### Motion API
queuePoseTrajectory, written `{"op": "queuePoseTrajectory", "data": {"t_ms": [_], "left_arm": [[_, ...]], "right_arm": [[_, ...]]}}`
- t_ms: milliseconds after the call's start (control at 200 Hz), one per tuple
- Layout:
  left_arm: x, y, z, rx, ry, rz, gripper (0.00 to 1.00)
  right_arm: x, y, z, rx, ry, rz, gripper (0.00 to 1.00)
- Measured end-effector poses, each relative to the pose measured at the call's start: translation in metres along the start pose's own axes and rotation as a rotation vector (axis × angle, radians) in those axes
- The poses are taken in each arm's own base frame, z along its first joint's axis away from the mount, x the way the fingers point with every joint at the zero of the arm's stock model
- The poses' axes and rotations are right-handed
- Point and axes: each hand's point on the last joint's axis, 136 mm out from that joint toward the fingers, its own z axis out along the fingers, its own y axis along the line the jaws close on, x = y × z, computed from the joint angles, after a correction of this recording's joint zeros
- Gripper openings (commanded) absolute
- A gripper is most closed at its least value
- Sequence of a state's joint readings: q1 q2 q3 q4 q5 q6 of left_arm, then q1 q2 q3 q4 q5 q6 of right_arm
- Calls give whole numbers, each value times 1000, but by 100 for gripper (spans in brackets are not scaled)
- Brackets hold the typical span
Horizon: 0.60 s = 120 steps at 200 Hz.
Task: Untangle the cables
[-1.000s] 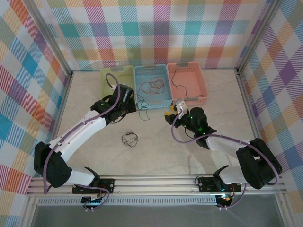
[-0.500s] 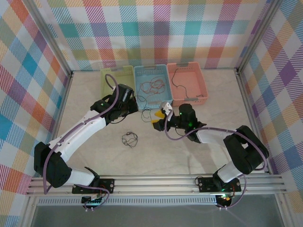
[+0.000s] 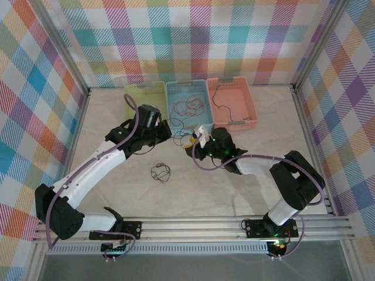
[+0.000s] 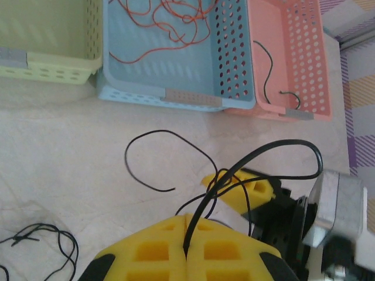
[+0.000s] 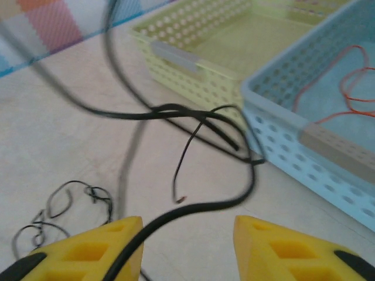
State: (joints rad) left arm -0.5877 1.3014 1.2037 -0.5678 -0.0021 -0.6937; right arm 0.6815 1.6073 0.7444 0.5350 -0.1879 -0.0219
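now left gripper [image 4: 186, 225] clamps tight on a black cable [image 4: 266, 153], right gripper [image 5: 187, 231] gapes wide, clamping nothing.

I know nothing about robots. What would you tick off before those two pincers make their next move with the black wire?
1. Left pincer shut on the black cable: ok.
2. Right pincer open, ready to take hold: ok.
3. Black cable properly between the right pincer's fingers: cannot tell, blurred.
4. Held cable free of crossings: not ok, its loops cross one another.
5. Red cables inside the blue basket, out of the way: ok.
6. Small black tangle on the table, apart from both pincers: ok.
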Motion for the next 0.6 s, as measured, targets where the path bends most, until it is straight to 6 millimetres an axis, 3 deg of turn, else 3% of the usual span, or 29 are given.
{"op": "queuePoseTrajectory", "data": {"t_ms": [235,430,600], "left_arm": [[14,3,2,15,49,-13,0],[10,-2,-14,47,20,-12,0],[5,-7,-34,87,-16,-2,0]], "right_arm": [[3,-27,-2,157,11,13,17],[7,-49,-7,290,47,16,8],[11,-75,-16,417,63,40,9]]}}
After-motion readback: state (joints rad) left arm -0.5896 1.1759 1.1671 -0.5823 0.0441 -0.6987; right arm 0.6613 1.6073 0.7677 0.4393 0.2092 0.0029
